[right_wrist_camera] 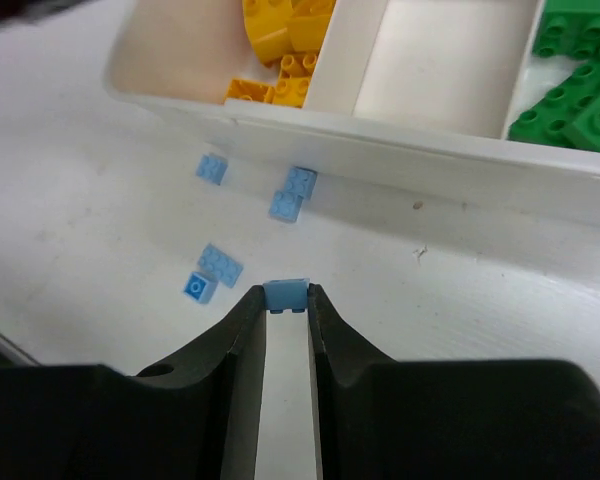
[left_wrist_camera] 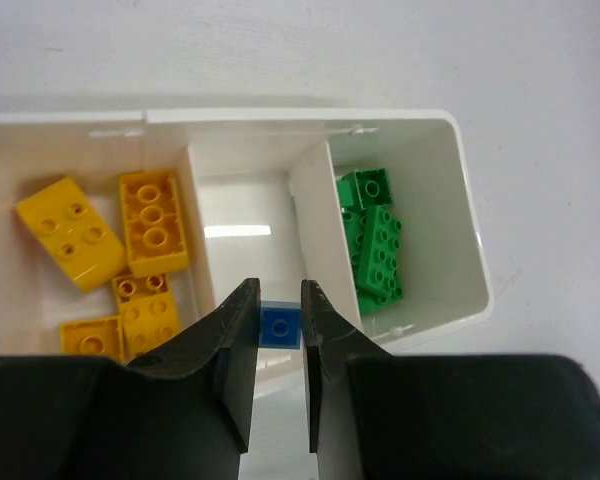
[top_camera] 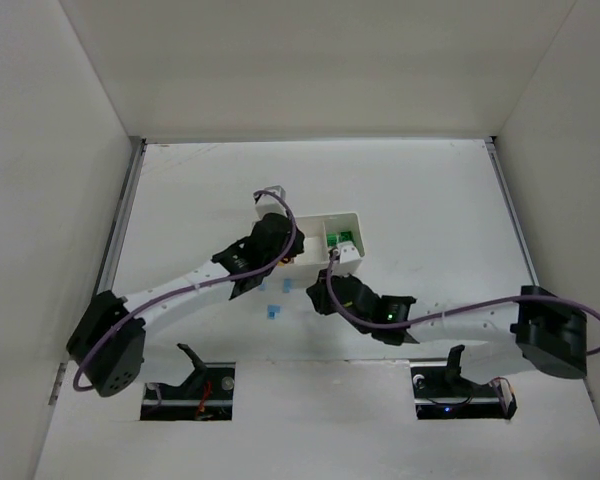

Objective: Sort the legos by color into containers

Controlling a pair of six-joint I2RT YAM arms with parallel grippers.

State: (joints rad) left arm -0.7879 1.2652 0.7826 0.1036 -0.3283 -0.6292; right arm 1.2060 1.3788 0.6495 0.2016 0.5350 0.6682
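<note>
The white tray [left_wrist_camera: 468,230] has three compartments. Several yellow-orange legos [left_wrist_camera: 152,220] lie in its left one, green legos [left_wrist_camera: 380,250] in its right one, and the middle one [left_wrist_camera: 242,200] holds nothing. My left gripper [left_wrist_camera: 280,300] is shut on a small blue lego [left_wrist_camera: 280,327] over the near rim of the middle compartment. My right gripper [right_wrist_camera: 287,290] is shut on a light blue lego [right_wrist_camera: 287,296] well above the table, near the tray's long wall [right_wrist_camera: 400,140]. Several loose light blue legos [right_wrist_camera: 220,264] lie on the table left of it.
In the top view the tray [top_camera: 352,217] sits mid-table with both grippers close beside it, the left gripper [top_camera: 285,250] and the right gripper [top_camera: 322,293]. Loose blue legos [top_camera: 272,312] lie between the arms. White walls enclose the table on three sides.
</note>
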